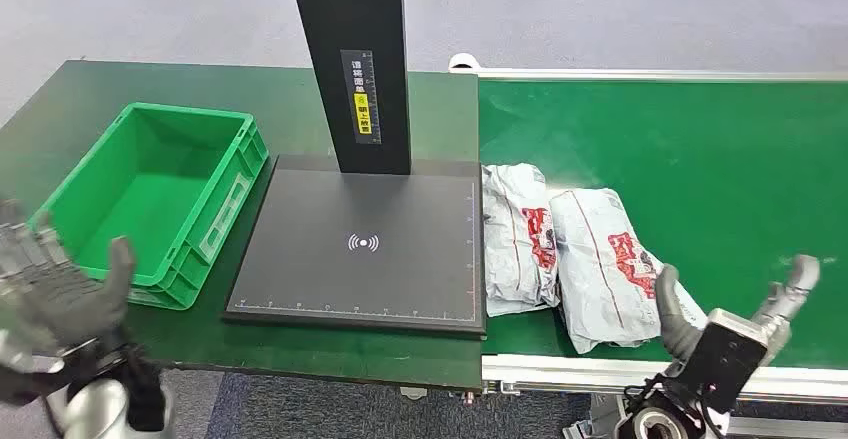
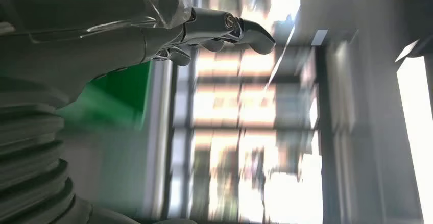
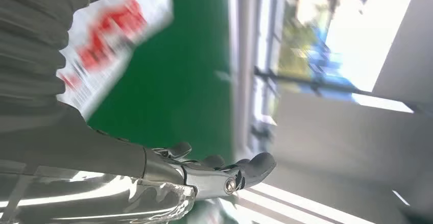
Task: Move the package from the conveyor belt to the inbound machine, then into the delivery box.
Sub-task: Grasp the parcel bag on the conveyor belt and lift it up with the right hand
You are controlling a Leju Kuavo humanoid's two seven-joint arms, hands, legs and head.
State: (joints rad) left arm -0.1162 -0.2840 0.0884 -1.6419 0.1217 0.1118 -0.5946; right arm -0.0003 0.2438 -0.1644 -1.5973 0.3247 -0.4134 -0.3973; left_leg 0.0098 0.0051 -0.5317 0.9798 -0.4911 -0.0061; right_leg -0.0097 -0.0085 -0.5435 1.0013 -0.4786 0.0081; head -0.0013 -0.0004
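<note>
The right hand [image 1: 735, 304] hovers at the near edge of the conveyor belt [image 1: 700, 149], its fingers spread wide with nothing in them, the thumb just beside the nearer package [image 1: 605, 259]. That package, a grey bag with red print, lies on the belt beside a second package [image 1: 517, 234] of the same kind, the two touching along their sides. The second package lies against the edge of the inbound machine [image 1: 360, 249], a flat black pad with a black post [image 1: 350, 59] rising from its far side. To the left of the pad, on the dark green table [image 1: 100, 89], sits the green delivery box [image 1: 150, 199]. The left hand [image 1: 60, 289] is raised near the box's near corner, fingers apart and holding nothing.
</note>
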